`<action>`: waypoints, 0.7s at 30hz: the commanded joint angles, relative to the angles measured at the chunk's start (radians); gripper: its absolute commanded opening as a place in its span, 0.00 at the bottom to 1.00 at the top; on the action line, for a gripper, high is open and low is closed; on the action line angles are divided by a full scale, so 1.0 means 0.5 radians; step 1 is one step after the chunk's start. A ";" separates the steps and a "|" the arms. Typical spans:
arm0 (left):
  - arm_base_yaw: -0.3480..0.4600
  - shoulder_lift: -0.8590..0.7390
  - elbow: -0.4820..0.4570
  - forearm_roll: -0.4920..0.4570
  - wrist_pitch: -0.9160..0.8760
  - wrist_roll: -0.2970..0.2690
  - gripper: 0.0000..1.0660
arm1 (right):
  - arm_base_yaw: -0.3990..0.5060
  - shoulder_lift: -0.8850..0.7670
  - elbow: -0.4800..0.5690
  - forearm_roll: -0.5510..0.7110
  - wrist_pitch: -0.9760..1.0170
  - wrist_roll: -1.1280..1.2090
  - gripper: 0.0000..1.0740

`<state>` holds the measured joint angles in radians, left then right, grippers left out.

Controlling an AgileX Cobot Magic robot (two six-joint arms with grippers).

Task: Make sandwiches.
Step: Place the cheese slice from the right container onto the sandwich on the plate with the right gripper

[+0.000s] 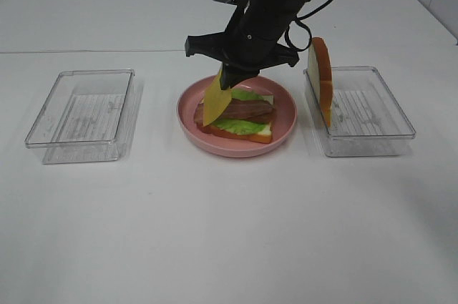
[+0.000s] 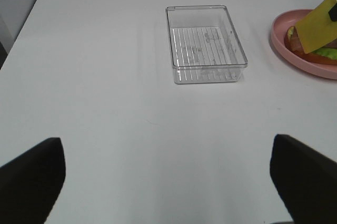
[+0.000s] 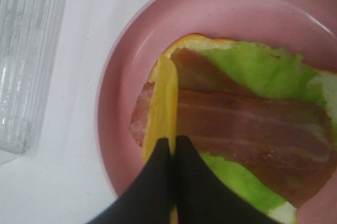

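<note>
Right jaws pinch the cheese [image 1: 213, 101] above the sandwich [image 1: 239, 119] on the plate [image 1: 285, 128]; left jaws spread wide.

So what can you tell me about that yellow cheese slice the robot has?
The cheese slice is a thin, flat, plain yellow square that looks like smooth plastic. It hangs tilted on edge, one corner pinched in the shut right tool. Its lower part dips over the left end of the bacon and lettuce stacked on bread on the pink plate. Whether it touches the bacon cannot be told.
</note>
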<state>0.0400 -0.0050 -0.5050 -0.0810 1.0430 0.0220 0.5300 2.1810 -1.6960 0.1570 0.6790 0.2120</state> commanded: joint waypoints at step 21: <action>-0.004 -0.042 0.012 -0.012 -0.020 -0.016 0.92 | 0.000 0.004 -0.016 -0.238 0.098 0.114 0.22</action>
<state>0.0400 -0.0050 -0.5050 -0.0810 1.0430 0.0220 0.5300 2.1810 -1.6970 0.0470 0.7060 0.2690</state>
